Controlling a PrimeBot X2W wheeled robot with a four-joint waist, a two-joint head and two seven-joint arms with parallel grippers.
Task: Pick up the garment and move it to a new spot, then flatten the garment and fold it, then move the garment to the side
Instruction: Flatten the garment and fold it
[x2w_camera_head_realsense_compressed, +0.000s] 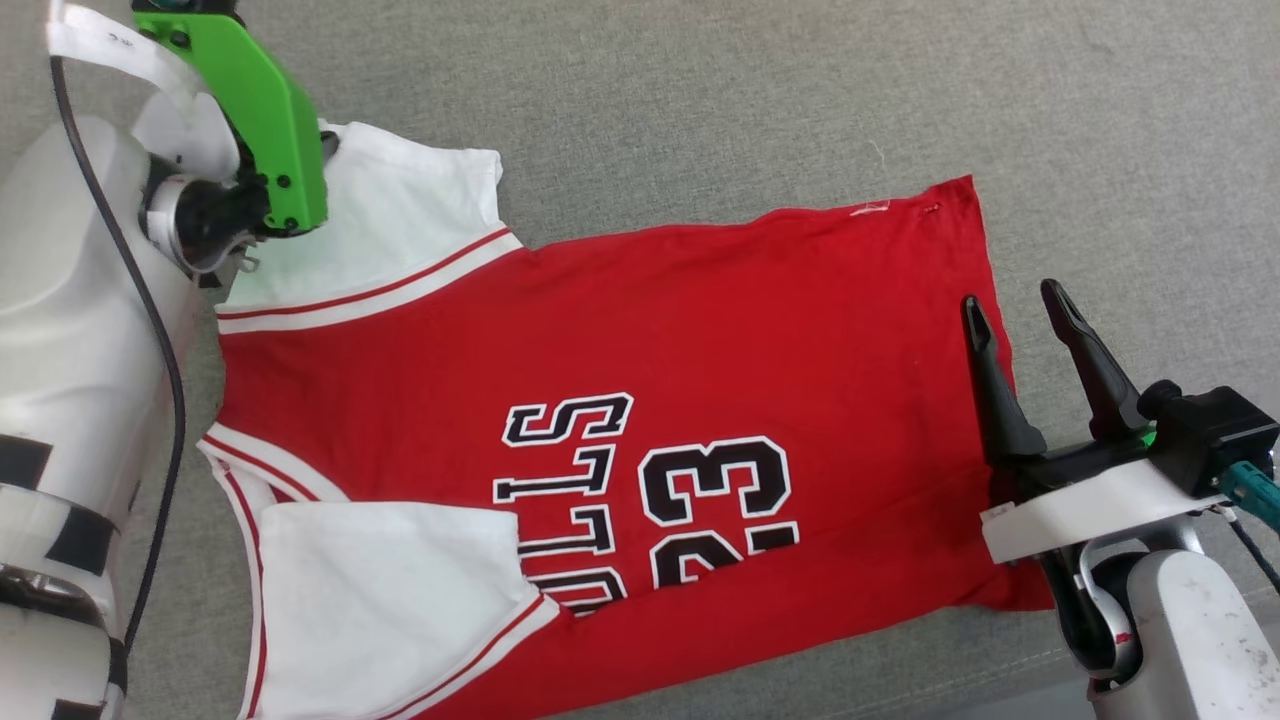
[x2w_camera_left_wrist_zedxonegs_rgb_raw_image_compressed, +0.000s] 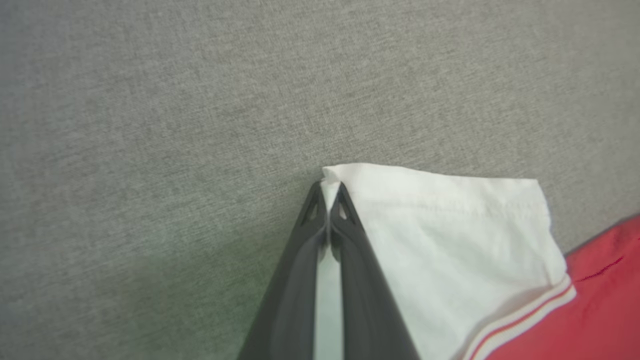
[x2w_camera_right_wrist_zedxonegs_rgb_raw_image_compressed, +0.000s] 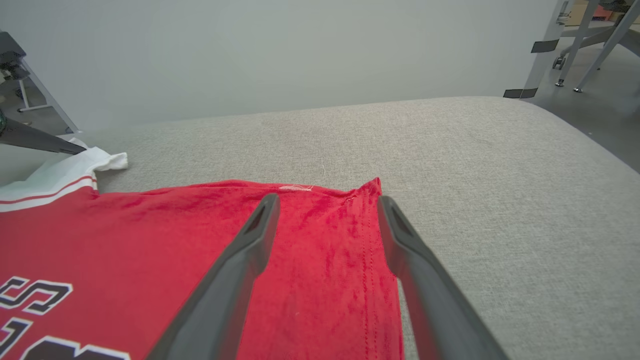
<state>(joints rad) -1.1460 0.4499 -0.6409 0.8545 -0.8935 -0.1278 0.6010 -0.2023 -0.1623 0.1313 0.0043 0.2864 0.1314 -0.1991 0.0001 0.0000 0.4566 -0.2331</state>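
Your left gripper (x2w_camera_left_wrist_zedxonegs_rgb_raw_image_compressed: 329, 192) is pinching the outer corner of the far white sleeve (x2w_camera_left_wrist_zedxonegs_rgb_raw_image_compressed: 450, 235), fingers pressed together with white cloth showing between them. Your right gripper (x2w_camera_head_realsense_compressed: 1012, 300) is sitting spread apart at the hem end of the garment (x2w_camera_head_realsense_compressed: 620, 340), gripping nothing. One finger is hovering over red cloth and the other is just past the hem edge over grey. The tips are not touching the fabric.

Garment is lying mostly flat, lettering face up, on the grey cloth surface (x2w_camera_head_realsense_compressed: 700, 100), with the collar end toward your left and the hem toward your right. BULLS 23 lettering (x2w_camera_head_realsense_compressed: 640, 490) is reading sideways in the head view. Near white sleeve (x2w_camera_head_realsense_compressed: 390, 590) is folding inward over the body, covering the start of the lettering. Striped trim (x2w_camera_head_realsense_compressed: 370, 300) is running where the far sleeve meets the red body. Green bracket (x2w_camera_head_realsense_compressed: 260, 110) on your left wrist is hanging over that sleeve. In the right wrist view, a pale wall (x2w_camera_right_wrist_zedxonegs_rgb_raw_image_compressed: 250, 50) and metal legs (x2w_camera_right_wrist_zedxonegs_rgb_raw_image_compressed: 550, 45) are showing beyond the surface.
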